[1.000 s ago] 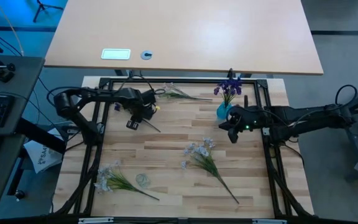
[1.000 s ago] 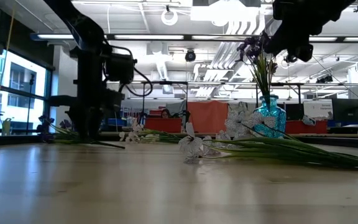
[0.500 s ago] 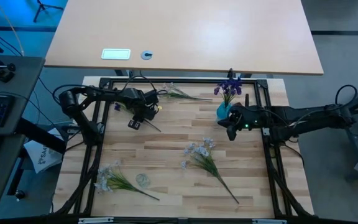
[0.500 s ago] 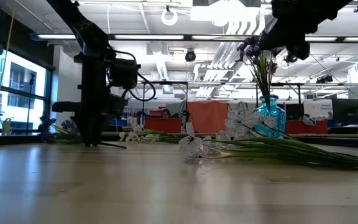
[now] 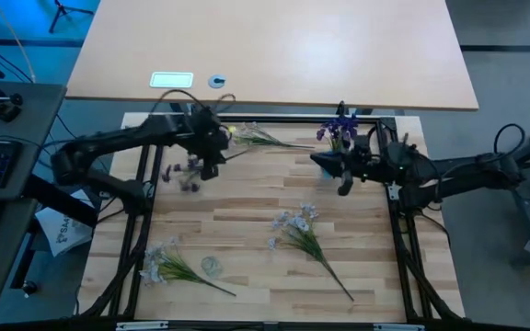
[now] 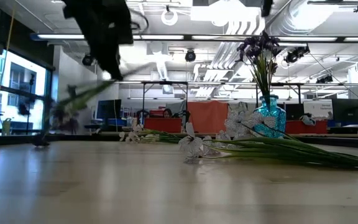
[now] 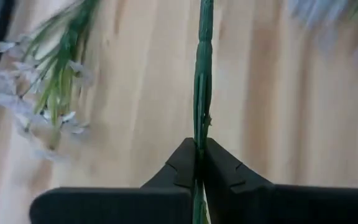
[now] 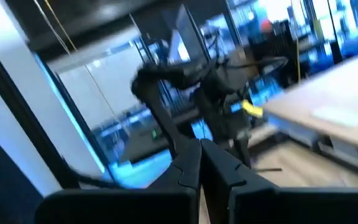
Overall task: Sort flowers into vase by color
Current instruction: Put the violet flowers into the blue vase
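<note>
My left gripper (image 5: pixel 212 158) is over the far left of the table, shut on a purple-bloomed flower sprig (image 6: pixel 73 99). The sprig's blooms (image 5: pixel 182 175) show blurred, left of the gripper. My right gripper (image 5: pixel 342 184) hovers shut and empty beside the blue vase (image 6: pixel 270 115), which holds purple flowers (image 5: pixel 340 127). White-bloomed sprigs lie flat on the table at the far edge (image 5: pixel 263 139), in the middle (image 5: pixel 298 227) and at the near left (image 5: pixel 167 267). A clear glass vase (image 5: pixel 210 265) stands next to the near-left sprig. My left gripper pinches the green stem (image 7: pixel 199 134) of the purple sprig between its two fingers (image 7: pixel 182 165). The fingers come from above. The sprig hangs slanting below them, bloom end (image 6: pixel 42 140) lowest and toward the table's left; whether that end touches the table I cannot tell.
A black frame (image 5: pixel 247 119) runs around the wooden table top. Bare wood lies between the middle sprig and the left arm. Beyond the far edge stands a larger plain table (image 5: pixel 274 55).
My left gripper has shut on the purple sprig's stem and gone up and toward the far edge. The sprig has come off the table and now hangs slanting. My right gripper has risen and tipped up beside the blue vase.
</note>
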Available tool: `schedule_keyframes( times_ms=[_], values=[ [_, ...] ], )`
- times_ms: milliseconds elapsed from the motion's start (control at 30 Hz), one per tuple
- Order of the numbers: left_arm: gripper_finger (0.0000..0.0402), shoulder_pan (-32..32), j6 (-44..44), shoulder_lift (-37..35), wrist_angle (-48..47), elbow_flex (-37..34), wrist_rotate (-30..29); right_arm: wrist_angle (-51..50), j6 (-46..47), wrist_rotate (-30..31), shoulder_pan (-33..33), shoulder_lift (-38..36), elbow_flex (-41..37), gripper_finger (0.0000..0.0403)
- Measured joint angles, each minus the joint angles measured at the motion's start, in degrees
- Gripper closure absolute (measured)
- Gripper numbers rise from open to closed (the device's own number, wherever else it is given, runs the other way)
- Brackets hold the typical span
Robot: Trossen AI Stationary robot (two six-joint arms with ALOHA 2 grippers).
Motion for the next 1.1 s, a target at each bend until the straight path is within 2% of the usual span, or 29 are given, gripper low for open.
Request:
schedule_keyframes(
  times_ms=[133, 233, 367, 500, 633, 800, 1100],
  values=[
    [0.0401, -2.1, -20.0, -2.8, -0.5, 3.9, 11.2, -4.9, -9.0, 0.3, 0.0, 5.8, 8.0, 0.0349],
    [0.0401, -3.2, -32.9, -2.6, 1.6, 6.9, 18.3, -16.8, -20.2, 0.5, 0.0, 11.7, 16.9, 0.0295],
    [0.0401, -4.0, -45.7, -1.8, 8.9, 9.5, 20.3, -32.7, -38.4, 0.6, 0.1, 19.4, 28.9, 0.0238],
    [0.0401, -3.9, -57.3, -0.9, 18.5, 10.0, 20.9, -40.7, -51.8, 5.0, 1.1, 25.9, 38.8, 0.0224],
    [0.0401, -4.0, -64.6, 0.0, 25.6, 10.0, 23.7, -43.3, -62.3, 12.3, 1.6, 30.9, 45.1, 0.0233],
    [0.0401, -4.7, -68.3, 0.9, 28.3, 10.0, 24.8, -44.6, -70.6, 17.3, 1.5, 35.1, 49.6, 0.0247],
    [0.0401, -5.0, -71.9, 0.9, 30.6, 10.0, 24.8, -46.5, -74.0, 18.3, 1.5, 38.1, 50.6, 0.0249]
  ],
)
